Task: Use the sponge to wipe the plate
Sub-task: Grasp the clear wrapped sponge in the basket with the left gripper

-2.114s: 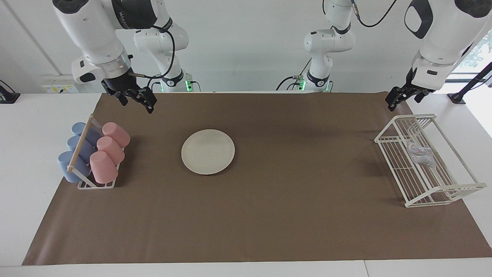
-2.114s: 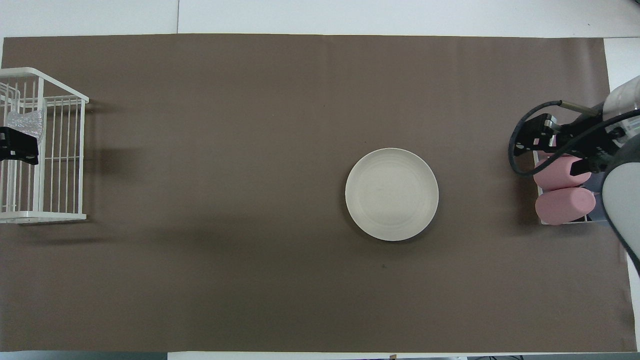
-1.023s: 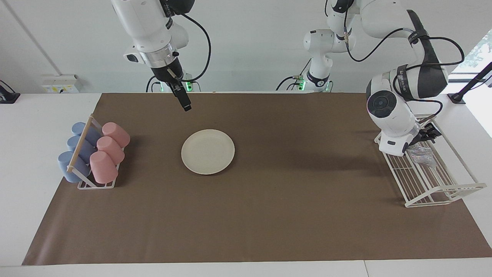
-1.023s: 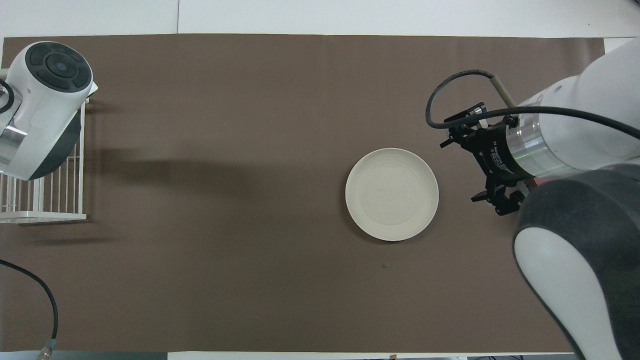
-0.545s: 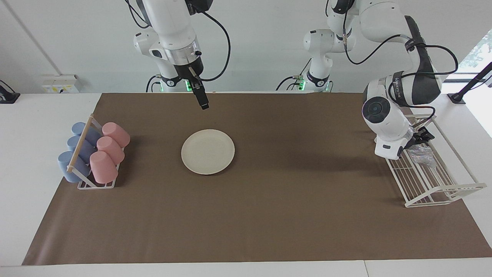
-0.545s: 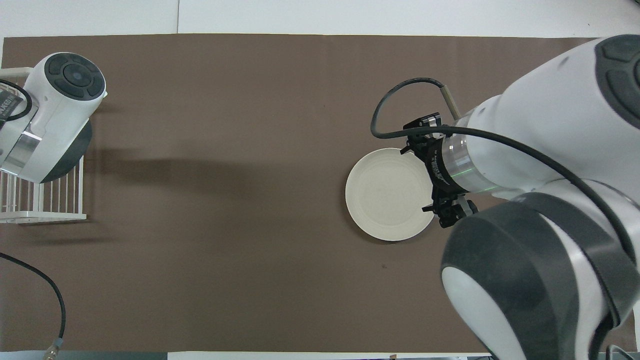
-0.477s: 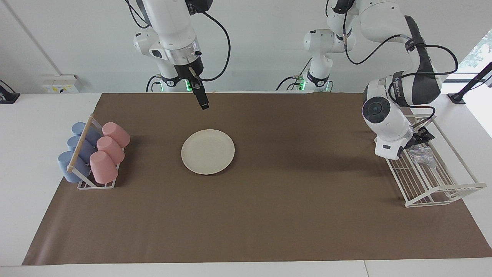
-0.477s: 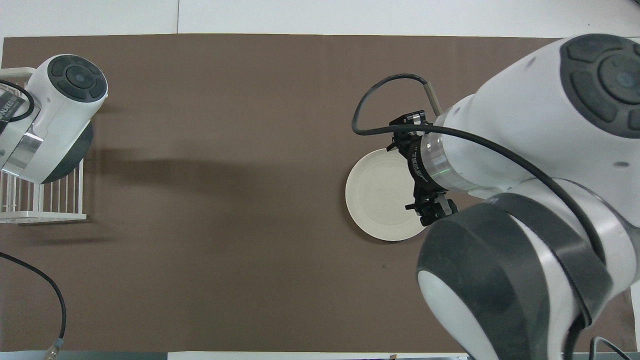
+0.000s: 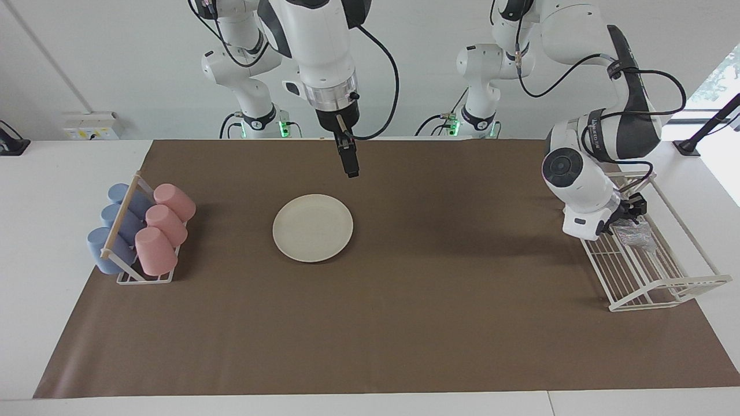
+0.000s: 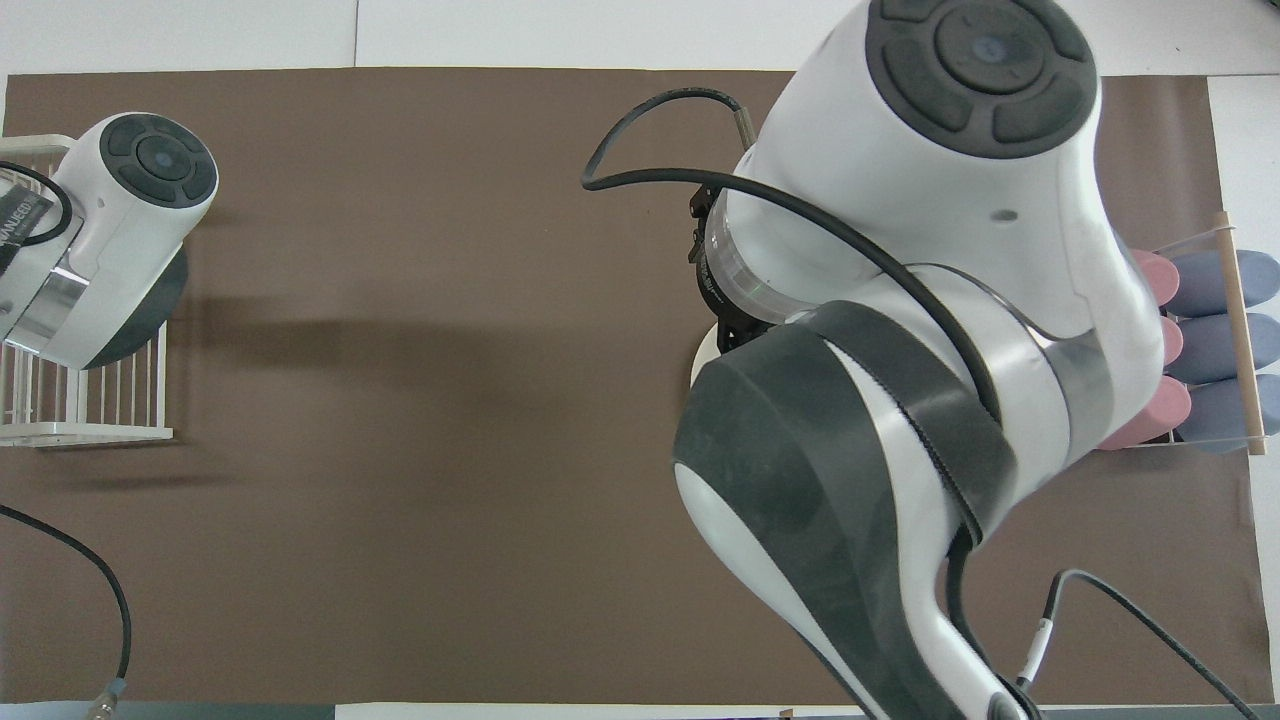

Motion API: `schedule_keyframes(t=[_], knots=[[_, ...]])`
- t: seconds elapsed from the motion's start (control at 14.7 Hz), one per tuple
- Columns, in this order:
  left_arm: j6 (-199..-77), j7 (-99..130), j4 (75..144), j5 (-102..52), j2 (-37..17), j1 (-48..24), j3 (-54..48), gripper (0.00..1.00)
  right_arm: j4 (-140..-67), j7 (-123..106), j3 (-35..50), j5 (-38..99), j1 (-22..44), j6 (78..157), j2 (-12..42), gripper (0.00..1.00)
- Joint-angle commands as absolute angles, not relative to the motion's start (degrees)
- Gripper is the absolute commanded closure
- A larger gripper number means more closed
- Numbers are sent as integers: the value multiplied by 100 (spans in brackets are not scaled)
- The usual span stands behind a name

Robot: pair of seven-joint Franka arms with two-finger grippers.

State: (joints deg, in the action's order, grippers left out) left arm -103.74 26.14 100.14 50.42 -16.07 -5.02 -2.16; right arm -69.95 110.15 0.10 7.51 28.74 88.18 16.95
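The cream-white plate lies flat on the brown mat. My right gripper points down in the air, well above the mat, by the plate's rim nearer the robots. The right arm hides almost all of the plate in the overhead view. The silvery speckled sponge lies in the white wire rack at the left arm's end of the table. My left gripper is low in the rack, right at the sponge's edge. The left arm's wrist hides both in the overhead view.
A small rack of pink and blue cups lies at the right arm's end of the mat and also shows in the overhead view. The wire rack's end shows in the overhead view. The brown mat covers most of the table.
The right gripper swung from over the cup rack to the plate. The left gripper came down into the wire rack to the sponge.
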Motion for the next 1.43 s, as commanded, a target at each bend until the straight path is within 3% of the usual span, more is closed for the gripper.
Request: schedule_keyframes(t=[0.0,0.34,0.68,0.89,1.23,1.36], knots=[[-10433,2707,10090,5168,-1520,-536,-167,100,-6759,11127,0,694,2996,8613,1758,0],[-10188,2628,9731,4976,-1424,-519,-176,100,-7092,11127,-9,765,3024,8771,1398,0],[-9125,2261,8755,2686,-977,-422,-141,100,-7356,11153,-9,765,3085,8798,1204,0],[-8510,1732,8728,797,-362,-2,-88,100,-7400,11092,-9,747,3146,8815,1187,0],[-7797,1696,8789,-1569,-62,395,-79,100,-7593,11153,0,817,3146,8912,1090,0],[-7778,1635,9208,-2483,166,579,-70,100,-7602,11188,0,826,3155,8921,1081,0]])
